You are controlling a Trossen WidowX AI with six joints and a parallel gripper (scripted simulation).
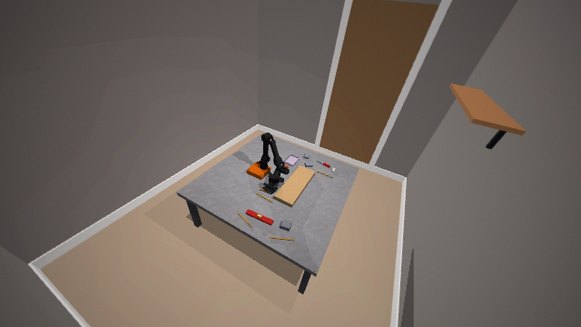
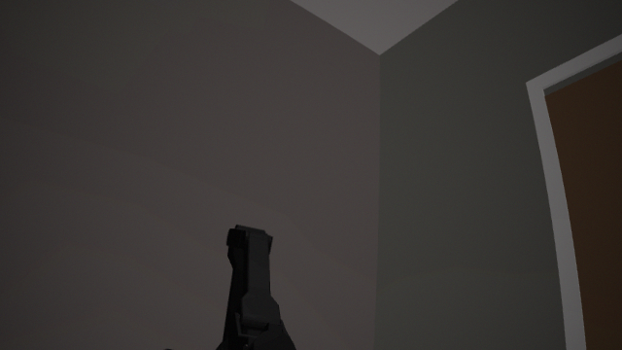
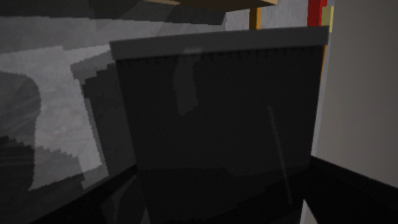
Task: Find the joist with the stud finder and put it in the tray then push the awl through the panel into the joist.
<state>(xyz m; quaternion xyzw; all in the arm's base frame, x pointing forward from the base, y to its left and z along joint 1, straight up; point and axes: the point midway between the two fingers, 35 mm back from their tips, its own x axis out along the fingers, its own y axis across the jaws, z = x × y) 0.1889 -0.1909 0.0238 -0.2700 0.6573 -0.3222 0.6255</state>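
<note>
My gripper (image 1: 272,184) is low over the grey table (image 1: 222,186), just left of the tan floor panel (image 1: 295,185). It is shut on the stud finder (image 3: 220,110), a dark grey box that fills most of the wrist view. My black fingers show at the bottom corners there. The panel's near edge (image 3: 220,4) shows at the top of the wrist view. A lilac tray (image 1: 291,160) lies behind the arm. A small red-handled tool (image 1: 326,164), which may be the awl, lies at the back of the table. The exterior view shows only the upper arm (image 2: 250,287) against the walls.
The arm stands on an orange base (image 1: 257,171). A red level (image 1: 260,217) (image 3: 315,12), several pencils (image 1: 281,238) and a small grey block (image 1: 285,223) lie near the table's front. A door and a wall shelf (image 1: 487,110) are behind.
</note>
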